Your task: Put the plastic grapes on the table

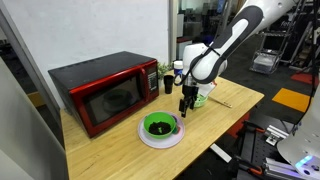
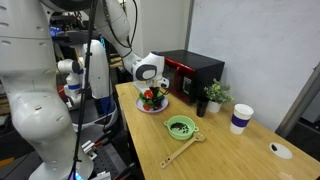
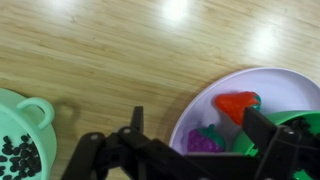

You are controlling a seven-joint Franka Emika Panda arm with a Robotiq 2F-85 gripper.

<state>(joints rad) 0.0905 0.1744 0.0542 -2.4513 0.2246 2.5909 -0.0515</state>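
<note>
The tiny purple knobbly plastic grapes (image 3: pixel 207 140) lie on the round whitish plate (image 3: pixel 200 112) beside a red plastic fruit (image 3: pixel 235 102), near an edge of the pale wooden bench (image 3: pixel 110 50). My claw (image 3: pixel 192 115) hangs above them, spread and empty. A small green bowl (image 3: pixel 25 130) sits alongside.

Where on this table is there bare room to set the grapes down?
Bare wood lies between the green bowl and the plate holding the grapes, and a wider stretch of table past the spoon near the cup. By the microwave and plant it is crowded.
</note>
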